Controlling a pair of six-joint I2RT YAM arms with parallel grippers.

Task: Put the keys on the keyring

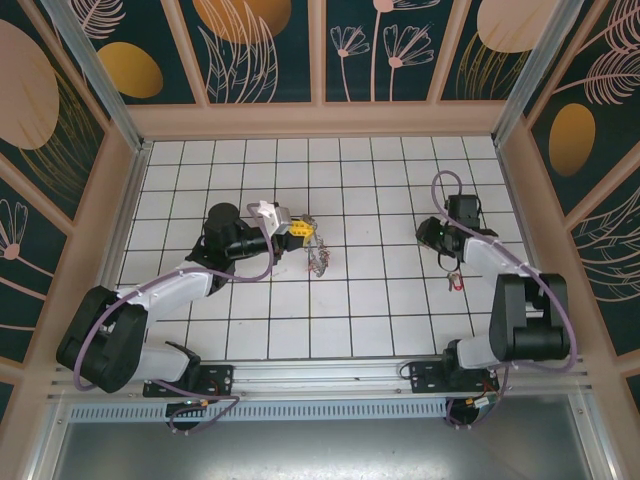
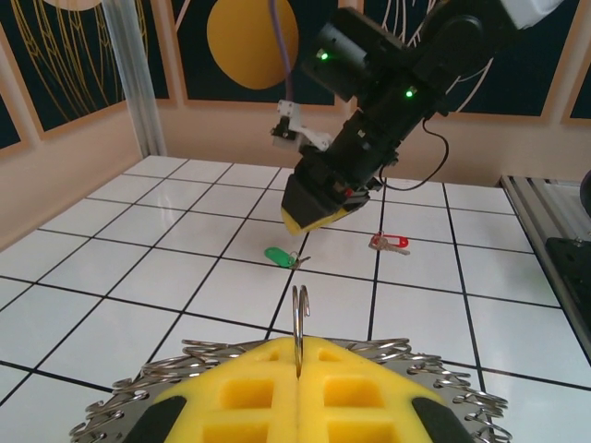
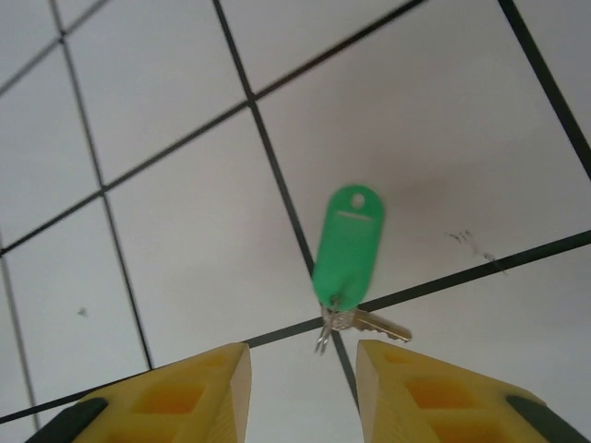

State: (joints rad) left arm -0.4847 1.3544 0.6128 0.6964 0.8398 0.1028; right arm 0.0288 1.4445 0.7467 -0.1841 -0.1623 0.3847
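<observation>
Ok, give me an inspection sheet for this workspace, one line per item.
Surface: white tiled floor, dark grid lines.
Job's things: keyring held by left gripper; green-tagged key and red-tagged key lying on tiles.
Clutter: nothing seen.
Grippers: left gripper shut on keyring; right gripper open, low by green-tagged key.
Cables: purple cables along left arm and right arm.
Surroundings: panel walls with plant print, metal corner posts.

From the lower left of the frame, the left hand [image 1: 301, 229], yellow-tipped, meets the silvery keyring [image 1: 320, 258] at the middle of the white tiled desk [image 1: 380, 190]. At centre right, the right hand [image 1: 450, 262] sits just beside a green-tagged key [image 1: 458, 285].
</observation>
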